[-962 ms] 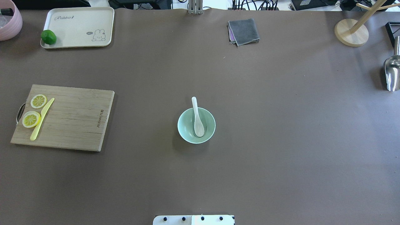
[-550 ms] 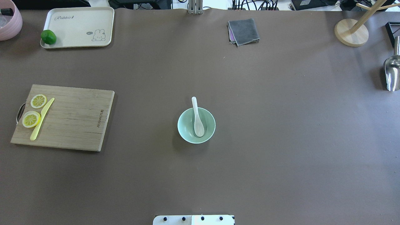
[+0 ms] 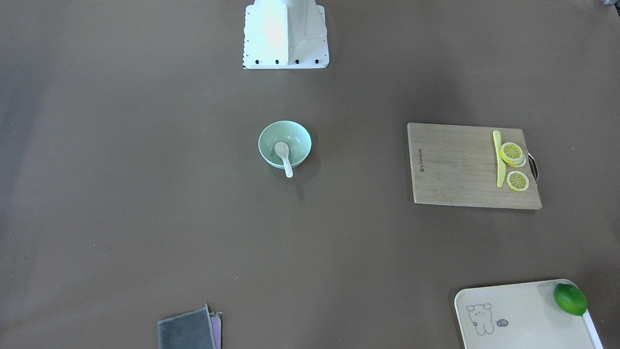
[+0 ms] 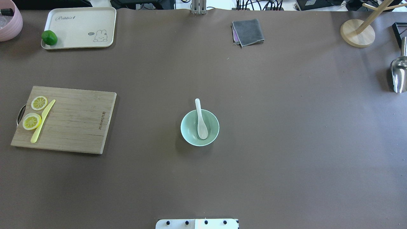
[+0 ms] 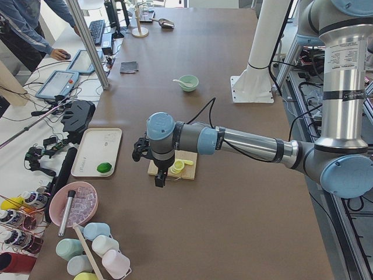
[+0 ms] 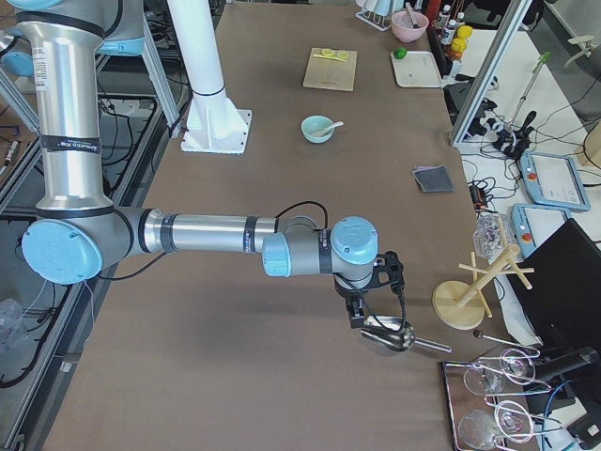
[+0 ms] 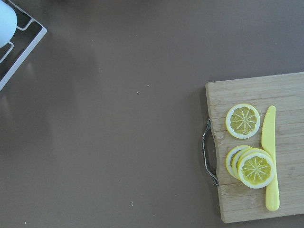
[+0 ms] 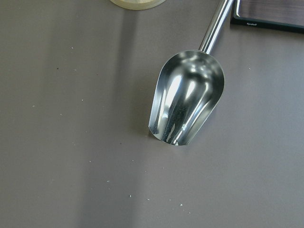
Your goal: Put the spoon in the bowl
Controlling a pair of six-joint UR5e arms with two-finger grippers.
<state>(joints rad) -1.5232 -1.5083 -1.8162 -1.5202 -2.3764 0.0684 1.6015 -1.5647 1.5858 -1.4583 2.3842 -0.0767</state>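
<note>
The white spoon (image 4: pixel 202 127) lies in the pale mint-green bowl (image 4: pixel 185 134) at the table's middle, its scoop on the bowl's floor and its handle over the far rim. Both also show in the front-facing view, the spoon (image 3: pixel 283 154) in the bowl (image 3: pixel 269 133). Neither gripper is near them. My left gripper (image 5: pixel 159 177) hangs above the cutting board at the table's left end. My right gripper (image 6: pixel 358 315) hangs above a metal scoop at the right end. Each shows only in a side view, so I cannot tell if it is open or shut.
A wooden cutting board (image 4: pixel 76 121) with lemon slices (image 4: pixel 31 121) and a yellow knife (image 4: pixel 43 121) lies at the left. A cream tray (image 4: pixel 82 27) with a lime (image 4: pixel 49 37), a grey cloth (image 4: pixel 248 31), a wooden stand (image 4: pixel 357 32) and the metal scoop (image 4: pixel 399 74) sit along the far and right edges.
</note>
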